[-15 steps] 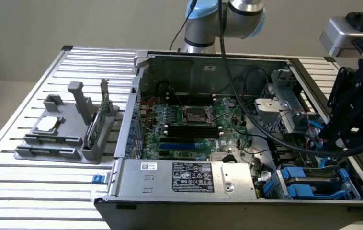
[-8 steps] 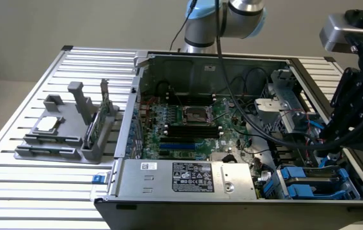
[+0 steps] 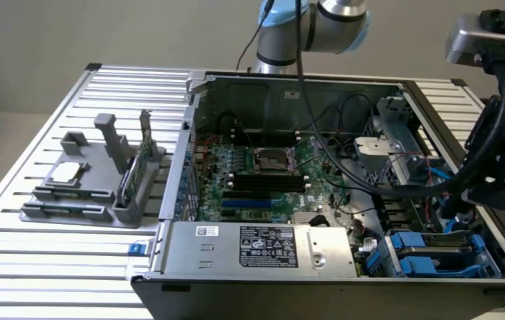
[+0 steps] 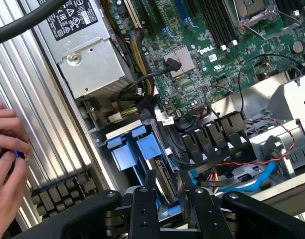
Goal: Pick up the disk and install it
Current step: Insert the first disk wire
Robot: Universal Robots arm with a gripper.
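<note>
In the wrist view my gripper (image 4: 167,193) is part open and holds nothing. I see the disk edge-on as a thin grey slab beyond the two black fingers (image 4: 145,209), with a bit of blue carrier showing there. It sits in the drive bay beside blue carrier tabs (image 4: 148,147). In the exterior view the black wrist (image 3: 502,167) hangs over the case's near corner on that view's right. Below it is the drive bay (image 3: 439,257) with its blue plastic. The fingers themselves are hidden there.
The open computer case (image 3: 324,87) lies on a slatted table (image 3: 57,267), with motherboard (image 3: 266,167), power supply (image 3: 262,245) and loose red and blue cables (image 4: 261,162) near the bay. A grey fixture (image 3: 92,180) holds a chip and a green card. A person's hand (image 4: 5,149) rests beside the case.
</note>
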